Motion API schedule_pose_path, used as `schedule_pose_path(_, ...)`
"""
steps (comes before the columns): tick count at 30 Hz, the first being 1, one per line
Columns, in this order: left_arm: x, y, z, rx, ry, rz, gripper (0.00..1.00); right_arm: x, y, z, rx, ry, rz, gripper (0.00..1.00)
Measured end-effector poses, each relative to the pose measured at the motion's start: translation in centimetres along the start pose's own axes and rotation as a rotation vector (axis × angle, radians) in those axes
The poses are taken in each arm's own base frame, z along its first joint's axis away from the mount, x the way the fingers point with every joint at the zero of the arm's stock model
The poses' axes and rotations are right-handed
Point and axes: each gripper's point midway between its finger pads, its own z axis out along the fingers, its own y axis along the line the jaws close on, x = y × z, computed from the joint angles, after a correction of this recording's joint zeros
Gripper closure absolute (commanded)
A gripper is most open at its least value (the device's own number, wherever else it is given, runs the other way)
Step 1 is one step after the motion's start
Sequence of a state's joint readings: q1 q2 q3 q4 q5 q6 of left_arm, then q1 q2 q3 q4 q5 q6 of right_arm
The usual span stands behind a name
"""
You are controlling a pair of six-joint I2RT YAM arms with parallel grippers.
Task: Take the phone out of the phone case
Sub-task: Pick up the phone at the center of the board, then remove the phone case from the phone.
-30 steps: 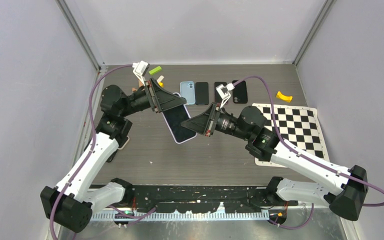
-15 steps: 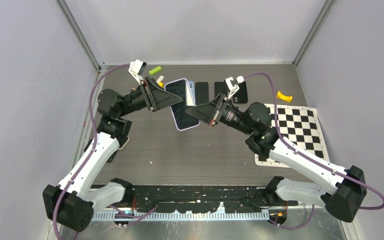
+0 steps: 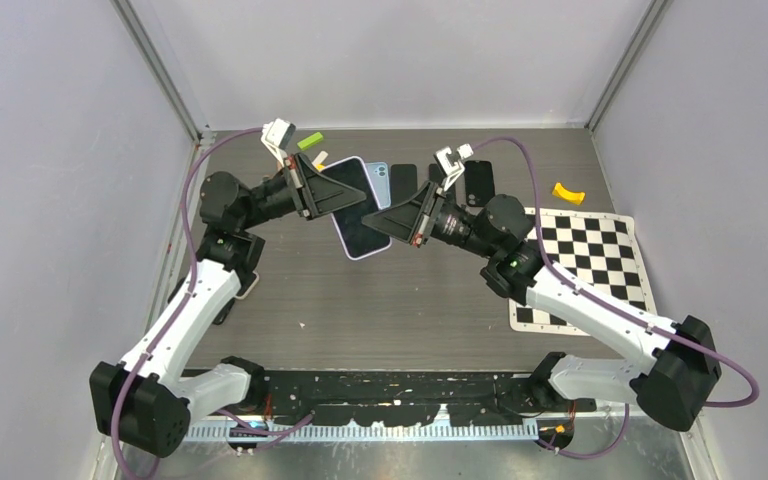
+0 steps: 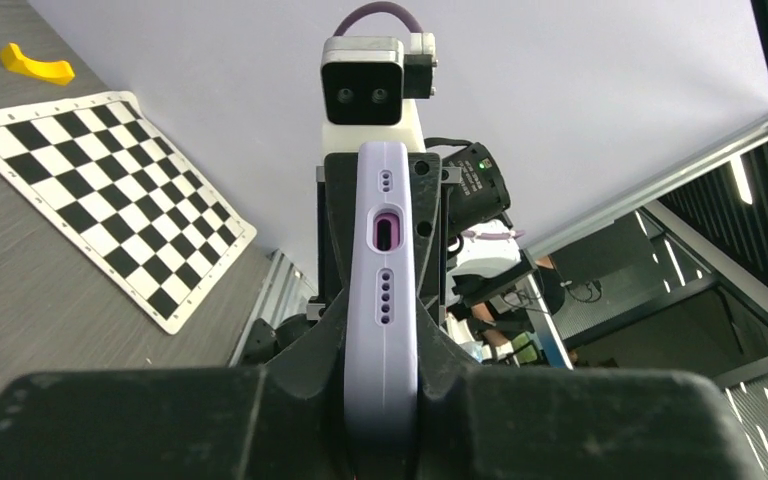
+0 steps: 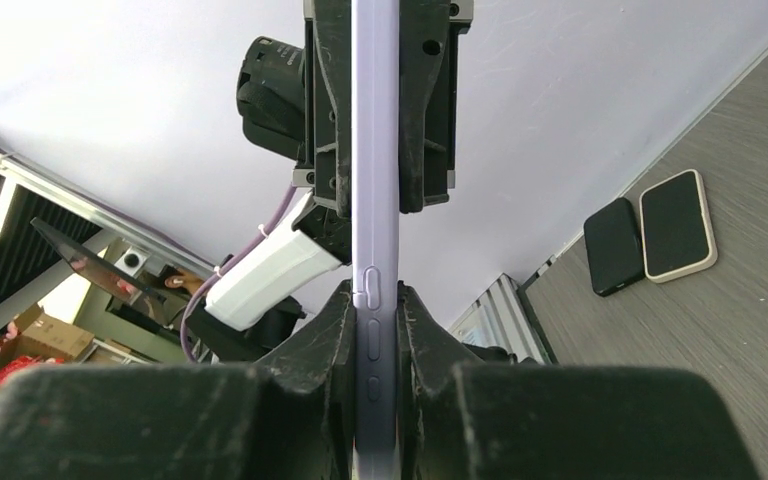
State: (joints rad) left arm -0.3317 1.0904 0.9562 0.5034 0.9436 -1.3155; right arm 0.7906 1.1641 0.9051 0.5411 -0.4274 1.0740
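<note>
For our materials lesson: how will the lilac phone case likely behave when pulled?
The lilac phone case looks soft and matte, so it probably flexes rather than snaps. Held between left gripper and right gripper, it shows no sag: likely stiff with the phone inside.

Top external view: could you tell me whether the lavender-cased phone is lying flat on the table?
No, the lavender-cased phone is held above the table, clamped between the left claw and the right claw.

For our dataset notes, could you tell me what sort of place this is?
Probably a robotics lab test cell: plain panel walls enclose the table, with a checkerboard mat and several phones laid out.
</note>
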Motion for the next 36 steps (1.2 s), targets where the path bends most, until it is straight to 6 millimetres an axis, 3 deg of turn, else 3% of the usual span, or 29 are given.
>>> schedule_pose_path(2,-0.1,0.3,0.0,-0.01,-0.006,0.003,1.0,0.0,-0.3,0.1,0.003,0.008,-0.002,0.53)
schedule_pose_path(3,-0.2,0.5,0.0,-0.015,-0.007,0.001,1.0,0.0,-0.5,0.1,0.004,0.01,-0.005,0.22)
schedule_pose_path(4,-0.1,0.7,0.0,-0.021,-0.003,-0.002,1.0,0.1,-0.5,0.2,-0.001,0.012,-0.009,0.06)
schedule_pose_path(6,0.2,0.8,0.0,-0.025,0.008,-0.001,1.0,0.0,-0.4,0.2,-0.012,0.007,-0.02,0.01)
schedule_pose_path(11,-0.4,1.5,0.2,-0.065,-0.032,-0.022,1.0,0.6,-0.7,-0.9,-0.011,-0.004,-0.071,0.04)
schedule_pose_path(15,-1.8,2.2,0.3,-0.119,-0.111,-0.033,1.0,1.6,-0.9,-1.1,-0.007,-0.001,-0.094,0.24)
schedule_pose_path(18,-2.6,2.5,0.1,-0.158,-0.171,-0.041,1.0,3.6,0.2,-0.7,-0.038,0.032,-0.124,0.42)
schedule_pose_path(24,-3.3,1.1,-0.7,-0.176,-0.244,-0.034,1.0,5.3,-0.3,0.2,0.005,0.02,-0.174,0.57)
schedule_pose_path(28,-3.9,0.8,-1.0,-0.184,-0.289,-0.046,1.0,4.7,0.0,0.7,-0.006,-0.035,-0.189,0.53)
schedule_pose_path(29,-4.0,0.8,-1.0,-0.185,-0.295,-0.052,1.0,4.4,0.0,0.8,-0.013,-0.055,-0.193,0.45)
schedule_pose_path(31,-4.1,0.8,-1.0,-0.185,-0.302,-0.067,1.0,4.3,-0.2,0.7,-0.02,-0.078,-0.195,0.37)
schedule_pose_path(33,-4.2,0.8,-1.0,-0.184,-0.306,-0.076,1.0,4.2,-0.4,0.5,-0.026,-0.096,-0.201,0.37)
schedule_pose_path(36,-4.2,0.8,-1.0,-0.184,-0.312,-0.089,1.0,4.1,-0.5,0.4,-0.035,-0.112,-0.207,0.45)
